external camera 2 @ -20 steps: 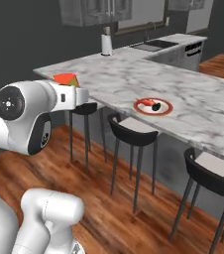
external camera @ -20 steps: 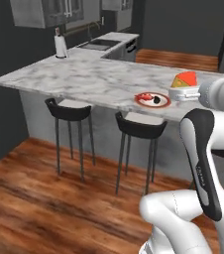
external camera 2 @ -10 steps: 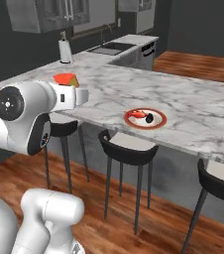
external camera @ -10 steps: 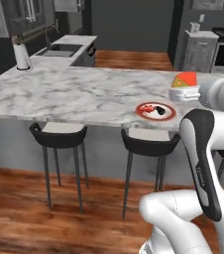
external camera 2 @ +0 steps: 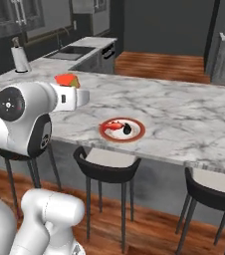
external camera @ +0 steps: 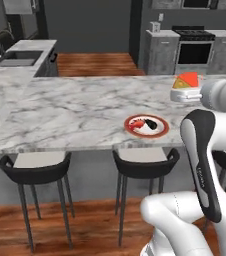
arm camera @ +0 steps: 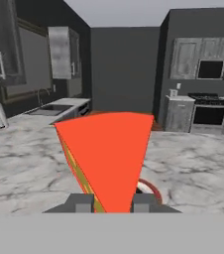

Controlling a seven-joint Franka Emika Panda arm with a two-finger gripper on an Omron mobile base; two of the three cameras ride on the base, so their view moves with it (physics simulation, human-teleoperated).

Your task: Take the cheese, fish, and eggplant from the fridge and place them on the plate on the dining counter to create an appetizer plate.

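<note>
We see our tool [arm camera: 113, 202] pinching the small wedge of cheese with an orange-red face and a yellow side [arm camera: 109, 158], one finger pressed on each side of it. The cheese [external camera: 187, 81] is up in the air in front of the long white-and-grey marble tabletop [external camera: 65, 110], short of its front edge. The round white plate with a broad red-brown rim [external camera: 146, 125] sits flat on the tabletop close to that same front edge, a little to the side of the held cheese. On the plate lie a small reddish piece of fish [external camera 2: 113, 125] and a small dark rounded eggplant [external camera 2: 127, 129], just beside each other. Black round-backed stools [external camera: 145, 165] stand under the front edge of the tabletop. A white paper towel roll [external camera 2: 20, 59] stands upright near the far corner.
</note>
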